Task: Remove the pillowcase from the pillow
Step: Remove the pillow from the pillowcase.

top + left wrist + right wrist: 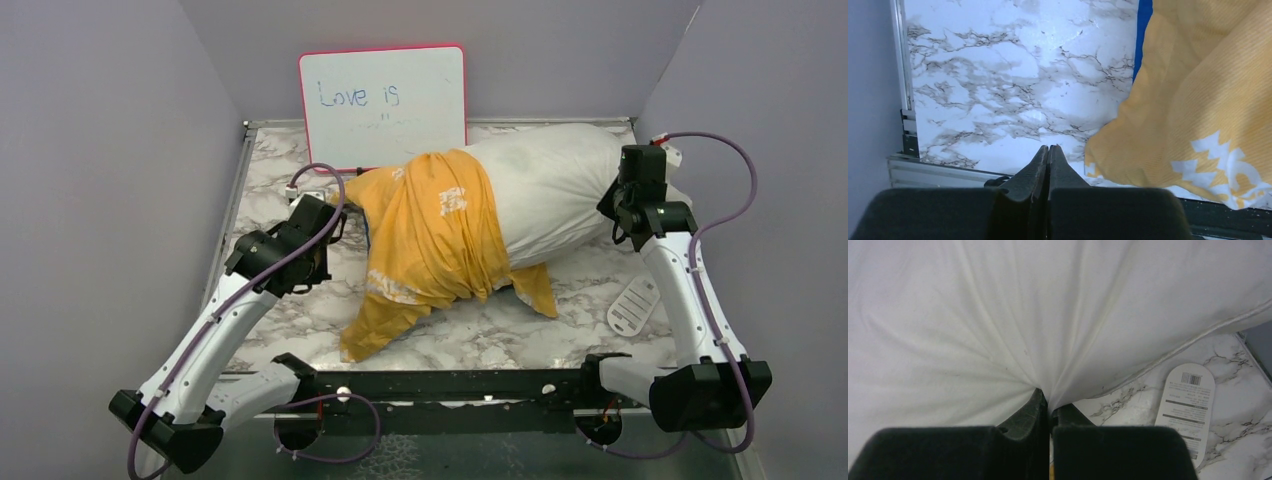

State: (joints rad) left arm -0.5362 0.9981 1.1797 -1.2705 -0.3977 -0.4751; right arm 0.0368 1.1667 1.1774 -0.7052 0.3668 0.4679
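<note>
At left, the left claw [1048, 150] is closed on nothing, tips over bare table [998, 75]. The edge of the pillowcase [1198, 100] lies just to its right. Centre: pillowcase, yellow side up, bunched over the left half of the pillow [550, 175]. Pillow's long axis runs left–right across the table; right half bare. At right, the right claw [1048, 402] is closed, pinching pillow cloth. Judgement: left arm nearer the pillowcase; pull goes leftward along that axis.
</note>
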